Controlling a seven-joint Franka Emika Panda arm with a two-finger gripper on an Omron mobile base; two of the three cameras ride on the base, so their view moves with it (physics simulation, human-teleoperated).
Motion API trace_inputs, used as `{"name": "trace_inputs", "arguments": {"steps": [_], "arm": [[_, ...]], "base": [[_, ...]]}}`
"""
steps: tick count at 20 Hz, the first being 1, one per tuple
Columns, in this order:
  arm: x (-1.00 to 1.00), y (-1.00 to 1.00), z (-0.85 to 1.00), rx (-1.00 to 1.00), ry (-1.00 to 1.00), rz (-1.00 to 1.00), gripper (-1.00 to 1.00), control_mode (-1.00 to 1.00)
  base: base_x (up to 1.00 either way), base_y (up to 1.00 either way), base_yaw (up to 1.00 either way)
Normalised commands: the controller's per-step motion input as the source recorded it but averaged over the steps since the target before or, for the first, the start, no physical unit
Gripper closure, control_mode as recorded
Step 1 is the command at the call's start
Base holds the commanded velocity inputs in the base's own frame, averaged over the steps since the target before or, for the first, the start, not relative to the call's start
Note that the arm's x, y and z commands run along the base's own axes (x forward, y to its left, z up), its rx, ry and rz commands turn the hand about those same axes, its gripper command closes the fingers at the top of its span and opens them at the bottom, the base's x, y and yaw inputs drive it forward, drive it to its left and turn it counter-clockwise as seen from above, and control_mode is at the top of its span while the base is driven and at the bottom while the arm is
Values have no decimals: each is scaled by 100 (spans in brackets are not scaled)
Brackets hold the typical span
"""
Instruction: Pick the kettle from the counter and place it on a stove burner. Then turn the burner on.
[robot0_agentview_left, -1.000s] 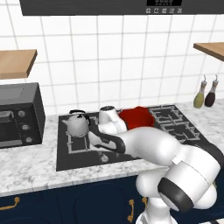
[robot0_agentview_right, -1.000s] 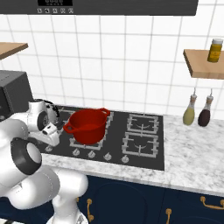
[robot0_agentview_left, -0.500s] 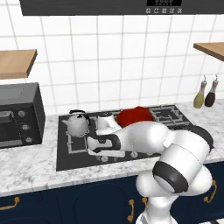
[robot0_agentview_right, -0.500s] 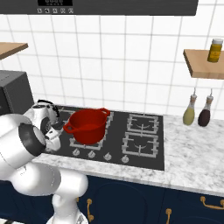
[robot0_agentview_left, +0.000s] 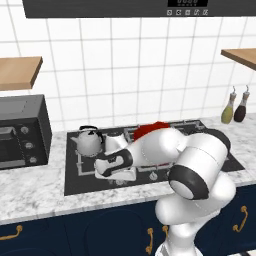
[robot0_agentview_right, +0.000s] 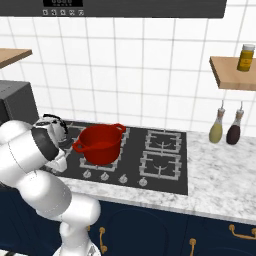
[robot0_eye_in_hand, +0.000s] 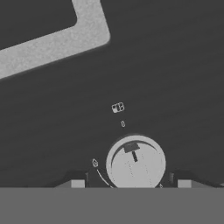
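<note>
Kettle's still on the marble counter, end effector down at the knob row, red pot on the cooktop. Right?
Not quite. The kettle already sits on the stove burner grate, not the counter; the left base view shows it. End effector at a knob and red pot on the cooktop hold.

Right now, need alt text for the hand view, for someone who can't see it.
Close-up from the hand camera: a round silver stove knob sits on the black glass cooktop, centred between the two dark fingertips of the open jaws. A pale grey grate bar crosses the upper left corner.
</note>
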Motion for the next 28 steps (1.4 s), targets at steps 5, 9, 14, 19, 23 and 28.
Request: {"name": "trace_inputs", "arguments": {"steps": [5,9,14,19,23,28], "arm": [[28,7,-26,0,0,0,-100,-100],[3,-9,-28,0,0,1,-100,-100],[4,-11,-32,0,-2,3,100,-100],[25,0,-12,0,-3,1,100,-100],[11,0,-13,0,0,1,100,-100],[6,0,-31,0,0,19,100,-100]], "base": [[0,0,0],[0,0,0],[0,0,0],[0,0,0],[0,0,0],[0,0,0]]}}
